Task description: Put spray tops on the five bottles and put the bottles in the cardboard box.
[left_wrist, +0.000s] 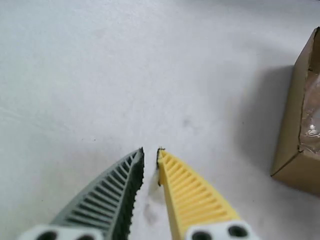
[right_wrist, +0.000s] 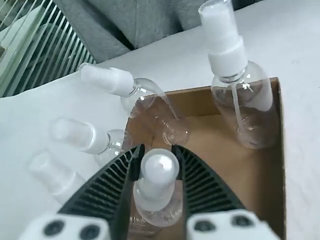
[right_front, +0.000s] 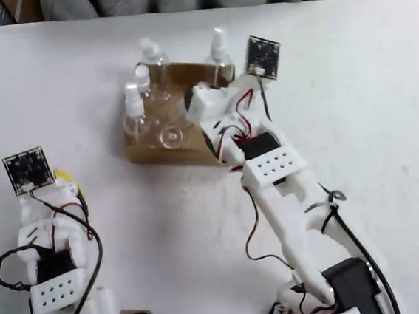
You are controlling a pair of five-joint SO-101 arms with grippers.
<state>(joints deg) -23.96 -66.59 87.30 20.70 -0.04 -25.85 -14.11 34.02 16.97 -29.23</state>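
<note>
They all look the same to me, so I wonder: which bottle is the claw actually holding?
The bottle whose white spray top sits between the right gripper's black fingers, at the cardboard box. The other four are untouched.

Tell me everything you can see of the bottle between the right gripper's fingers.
The bottle is clear and plastic-looking, with a white spray top fitted. It stands tilted inside the cardboard box. The right gripper clamps its black ribbed fingers against both sides of the top. Its base is hidden.
</note>
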